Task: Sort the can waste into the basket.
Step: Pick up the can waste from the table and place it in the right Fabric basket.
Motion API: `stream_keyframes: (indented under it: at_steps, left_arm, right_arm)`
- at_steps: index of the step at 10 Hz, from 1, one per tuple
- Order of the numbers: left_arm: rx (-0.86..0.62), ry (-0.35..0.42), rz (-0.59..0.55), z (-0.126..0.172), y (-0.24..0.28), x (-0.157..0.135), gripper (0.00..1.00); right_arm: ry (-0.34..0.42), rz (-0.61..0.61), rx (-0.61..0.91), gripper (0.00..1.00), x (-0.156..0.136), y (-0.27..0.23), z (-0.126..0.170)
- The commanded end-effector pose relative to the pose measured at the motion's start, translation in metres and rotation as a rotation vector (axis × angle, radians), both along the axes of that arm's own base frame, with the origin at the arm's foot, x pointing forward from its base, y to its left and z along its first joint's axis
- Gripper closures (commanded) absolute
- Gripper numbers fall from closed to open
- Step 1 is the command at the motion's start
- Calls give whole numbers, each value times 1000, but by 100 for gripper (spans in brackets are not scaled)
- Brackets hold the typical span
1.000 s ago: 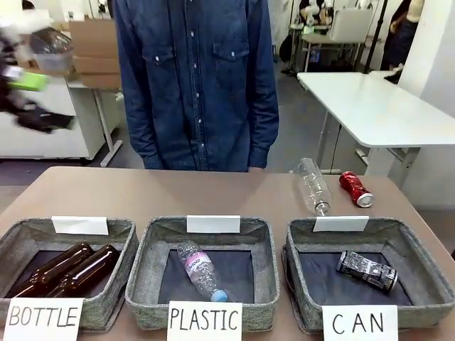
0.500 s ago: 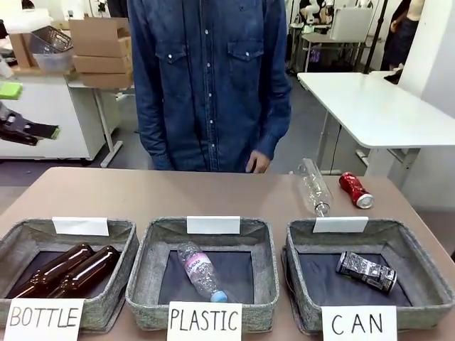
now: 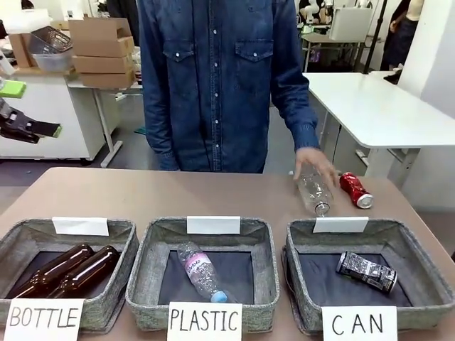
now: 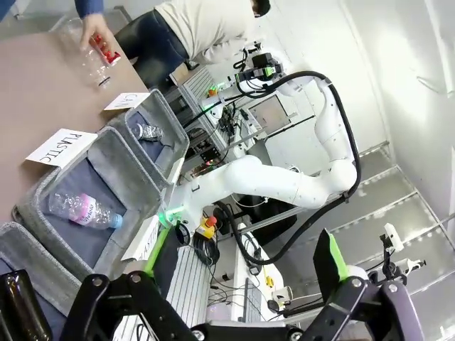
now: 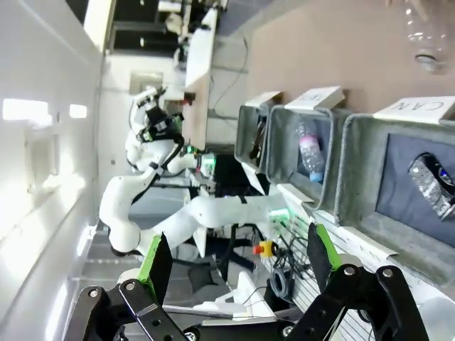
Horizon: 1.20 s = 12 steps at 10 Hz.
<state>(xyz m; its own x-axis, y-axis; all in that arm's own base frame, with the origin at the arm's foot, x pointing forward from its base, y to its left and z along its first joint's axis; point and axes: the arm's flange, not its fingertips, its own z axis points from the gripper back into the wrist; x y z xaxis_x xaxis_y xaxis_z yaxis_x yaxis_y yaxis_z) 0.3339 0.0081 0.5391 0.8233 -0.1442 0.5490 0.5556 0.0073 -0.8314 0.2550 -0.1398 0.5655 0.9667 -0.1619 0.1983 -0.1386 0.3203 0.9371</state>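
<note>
Two cans are counted in the front view: the dark patterned can (image 3: 366,271) lies in the CAN basket (image 3: 419,245), and the red can (image 3: 355,189) lies on the desk (image 3: 178,192) behind that basket, just beside a clear plastic bottle (image 3: 313,189). A change is noted from half a second ago: the person's hand (image 3: 316,162), then held back at the desk's far edge, has been brought down onto the bottle. Half the sorting is judged done. The red can remains to be moved, and a reach toward it would likely crowd the hand.

From the left wrist view the same group is seen far off, with the hand (image 4: 92,28) over the bottle (image 4: 84,60) and the red can (image 4: 106,51) beside it. Added here is the left gripper (image 4: 245,252) itself, its jaws spread wide on nothing, raised well away from the baskets. The dark can (image 4: 149,131) is seen inside the CAN basket (image 4: 172,138).

From the right wrist view the right gripper (image 5: 238,259) is shown, jaws likewise apart and empty. The dark can (image 5: 430,181) is seen lying in the nearest basket (image 5: 355,177), and the bottle's mouth (image 5: 426,39) on the desk beyond.
</note>
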Motion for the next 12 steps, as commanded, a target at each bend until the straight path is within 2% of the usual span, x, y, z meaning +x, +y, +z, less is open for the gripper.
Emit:
stream_keyframes:
  at_steps: [1,7,8,9,10,11,12]
  left_arm:
    - [-8,-4,5,1,1,-1,0]
    - [-8,-4,5,1,1,-1,0]
    - [-8,-4,5,1,1,-1,0]
    - [-8,-4,5,1,1,-1,0]
    - [-8,-4,5,1,1,-1,0]
    - [-8,-4,5,1,1,-1,0]
    - [-8,-4,5,1,1,-1,0]
  right_arm:
    - [-11,-14,-6,0,-5,-12,4]
    - [-4,-29,-4,0,-6,-13,3]
    - [-11,-23,-397,0,7,-4,7]
    - [-75,39,-617,0,37,-2,4]
    - [-52,68,-856,0,62,-2,-4]
    - [-78,174,-1009,0,80,4,-11]
    - [-110,284,-1091,0,86,14,-16]
